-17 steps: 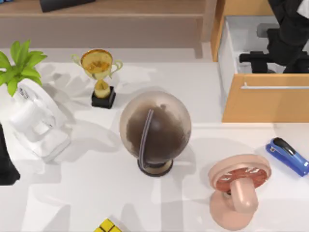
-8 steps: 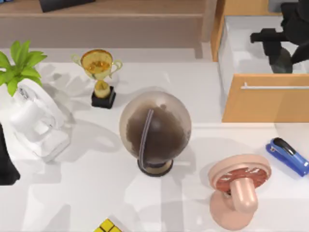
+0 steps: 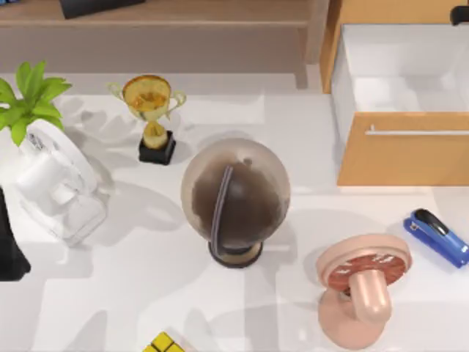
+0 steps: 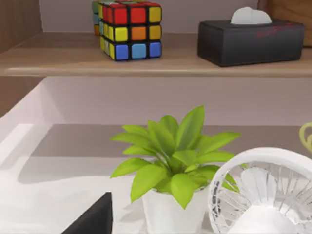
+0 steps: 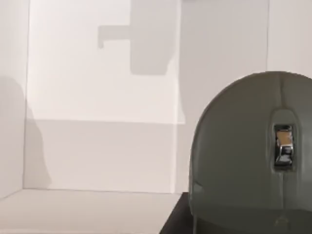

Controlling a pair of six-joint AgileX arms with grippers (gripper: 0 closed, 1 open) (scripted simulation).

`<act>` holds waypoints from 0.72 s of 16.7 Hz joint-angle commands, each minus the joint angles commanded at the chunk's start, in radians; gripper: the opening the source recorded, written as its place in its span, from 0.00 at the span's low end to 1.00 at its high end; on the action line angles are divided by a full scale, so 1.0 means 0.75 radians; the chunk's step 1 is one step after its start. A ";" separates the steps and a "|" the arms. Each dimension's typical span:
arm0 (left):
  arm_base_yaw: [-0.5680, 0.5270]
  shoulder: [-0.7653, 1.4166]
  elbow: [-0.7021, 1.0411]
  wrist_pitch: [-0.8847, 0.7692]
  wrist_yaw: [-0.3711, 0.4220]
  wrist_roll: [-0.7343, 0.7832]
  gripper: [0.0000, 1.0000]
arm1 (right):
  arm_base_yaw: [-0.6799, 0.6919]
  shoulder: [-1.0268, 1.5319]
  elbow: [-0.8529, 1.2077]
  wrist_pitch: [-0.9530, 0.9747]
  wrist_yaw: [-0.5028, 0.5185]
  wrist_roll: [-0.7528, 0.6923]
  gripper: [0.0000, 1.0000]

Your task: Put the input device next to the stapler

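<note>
The input device (image 5: 253, 156) is a grey domed mouse with a silver scroll wheel. It looms close in the right wrist view, in front of white drawer walls. It is held in my right gripper. A black bit of my right arm (image 3: 462, 13) sits at the top view's top right corner, past the open drawer (image 3: 401, 150). The blue stapler (image 3: 437, 236) with a black top strip lies on the table at the right edge, just right of the pink fan (image 3: 360, 286). My left arm (image 3: 9, 246) is parked at the left edge.
A brown globe (image 3: 235, 196) stands mid-table, with a gold trophy (image 3: 152, 110) behind it. A white fan (image 3: 55, 183) and a potted plant (image 3: 29, 95) stand at the left. A colour cube (image 3: 163, 343) sits at the front edge. The shelf holds a cube (image 4: 129, 29) and a tissue box (image 4: 251, 39).
My right arm has pulled back from over the drawer toward the top right corner, almost out of the top view. Nothing on the table has moved.
</note>
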 joint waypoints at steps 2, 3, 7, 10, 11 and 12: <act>0.000 0.000 0.000 0.000 0.000 0.000 1.00 | -0.038 -0.109 -0.109 0.001 -0.005 -0.025 0.00; 0.000 0.000 0.000 0.000 0.000 0.000 1.00 | -0.057 -0.159 -0.167 0.002 -0.008 -0.038 0.00; 0.000 0.000 0.000 0.000 0.000 0.000 1.00 | -0.126 -0.320 -0.413 0.015 -0.016 -0.081 0.00; 0.000 0.000 0.000 0.000 0.000 0.000 1.00 | -0.166 -0.385 -0.598 0.049 -0.021 -0.109 0.00; 0.000 0.000 0.000 0.000 0.000 0.000 1.00 | -0.176 -0.396 -0.657 0.067 -0.023 -0.117 0.00; 0.000 0.000 0.000 0.000 0.000 0.000 1.00 | -0.184 -0.397 -0.713 0.090 -0.025 -0.125 0.00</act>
